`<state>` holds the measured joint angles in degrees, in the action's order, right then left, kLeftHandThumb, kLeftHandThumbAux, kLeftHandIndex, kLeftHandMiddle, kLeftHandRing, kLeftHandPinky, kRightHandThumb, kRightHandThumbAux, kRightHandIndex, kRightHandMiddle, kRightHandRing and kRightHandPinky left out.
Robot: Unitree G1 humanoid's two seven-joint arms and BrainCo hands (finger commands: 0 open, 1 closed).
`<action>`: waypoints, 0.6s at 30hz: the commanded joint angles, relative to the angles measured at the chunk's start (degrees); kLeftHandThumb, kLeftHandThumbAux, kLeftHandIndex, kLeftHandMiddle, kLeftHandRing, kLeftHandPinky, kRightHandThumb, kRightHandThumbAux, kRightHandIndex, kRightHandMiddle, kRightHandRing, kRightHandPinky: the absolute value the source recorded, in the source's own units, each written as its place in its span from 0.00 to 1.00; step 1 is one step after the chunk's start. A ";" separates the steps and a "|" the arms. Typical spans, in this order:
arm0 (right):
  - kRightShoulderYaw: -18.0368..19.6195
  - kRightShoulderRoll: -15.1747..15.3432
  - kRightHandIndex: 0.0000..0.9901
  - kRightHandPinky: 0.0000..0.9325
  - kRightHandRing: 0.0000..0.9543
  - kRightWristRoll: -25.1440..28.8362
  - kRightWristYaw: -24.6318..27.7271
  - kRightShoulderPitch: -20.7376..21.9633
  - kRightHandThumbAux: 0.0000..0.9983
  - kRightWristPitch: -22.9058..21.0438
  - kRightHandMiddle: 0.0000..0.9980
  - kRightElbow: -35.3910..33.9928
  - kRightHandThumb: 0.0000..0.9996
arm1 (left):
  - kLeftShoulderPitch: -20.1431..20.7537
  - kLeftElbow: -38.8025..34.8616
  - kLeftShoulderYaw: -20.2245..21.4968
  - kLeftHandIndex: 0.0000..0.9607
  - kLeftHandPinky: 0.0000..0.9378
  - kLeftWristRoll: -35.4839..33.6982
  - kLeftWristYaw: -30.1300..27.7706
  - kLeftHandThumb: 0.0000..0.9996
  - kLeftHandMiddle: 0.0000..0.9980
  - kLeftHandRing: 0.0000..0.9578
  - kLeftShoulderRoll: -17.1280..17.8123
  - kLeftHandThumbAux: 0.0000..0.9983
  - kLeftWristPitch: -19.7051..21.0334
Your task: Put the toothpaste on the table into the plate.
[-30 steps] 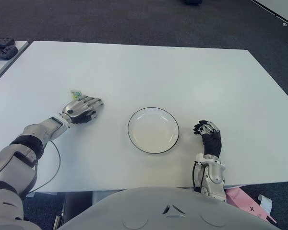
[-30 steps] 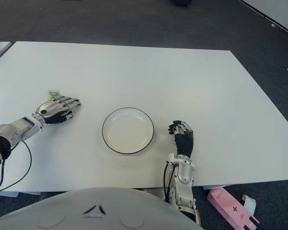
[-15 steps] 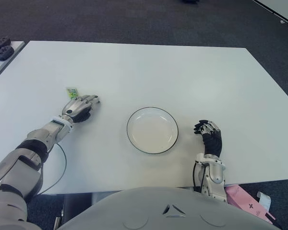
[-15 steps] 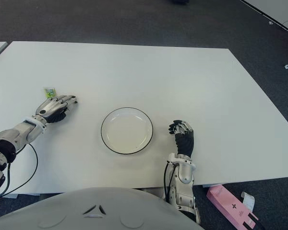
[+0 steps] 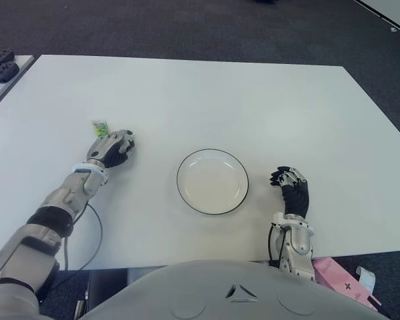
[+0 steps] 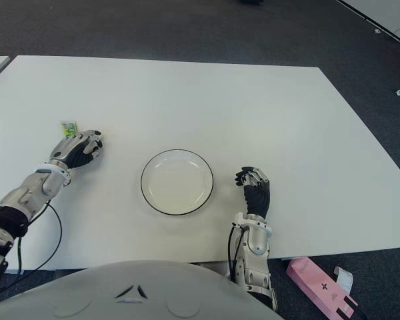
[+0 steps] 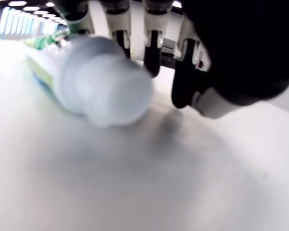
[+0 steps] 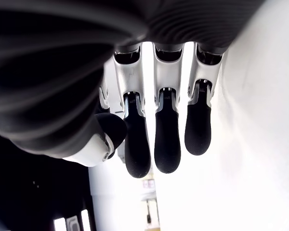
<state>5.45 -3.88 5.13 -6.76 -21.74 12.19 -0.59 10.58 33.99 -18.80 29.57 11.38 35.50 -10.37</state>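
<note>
The left hand (image 5: 113, 148) was curling its fingers beside the toothpaste (image 7: 82, 79), which before lay just beyond them on the tabletop (image 5: 207, 100); not yet grasped, not yet lifted. Plate (image 5: 213, 181) sat well to its right. Right hand (image 5: 290, 190) idle, relaxed, beside plate.

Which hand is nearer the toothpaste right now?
Left. The left hand is right beside the toothpaste, fingers curling next to it on the table. The right hand sits beside the plate, holding nothing.
</note>
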 commanded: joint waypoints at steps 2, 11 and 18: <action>-0.06 -1.44 0.44 0.58 0.58 0.26 -0.37 0.35 0.72 -2.02 0.57 2.32 0.71 | -3.60 -5.73 3.78 0.44 0.66 -7.06 -10.00 0.68 0.64 0.67 -4.65 0.71 10.13; -0.20 -1.43 0.44 0.57 0.57 0.23 -0.13 0.79 0.72 -1.05 0.57 3.32 0.71 | -2.58 -12.18 8.21 0.44 0.76 -12.51 -15.57 0.68 0.69 0.73 -11.56 0.72 26.09; -0.09 -1.69 0.44 0.58 0.58 0.44 -0.60 1.14 0.72 -1.54 0.57 3.43 0.71 | -2.40 -14.38 15.33 0.45 0.88 -20.32 -14.00 0.69 0.78 0.83 -19.50 0.72 31.41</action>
<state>5.45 -3.65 4.96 -6.93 -20.64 12.78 0.85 10.35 18.63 -3.87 13.60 -0.53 21.31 18.00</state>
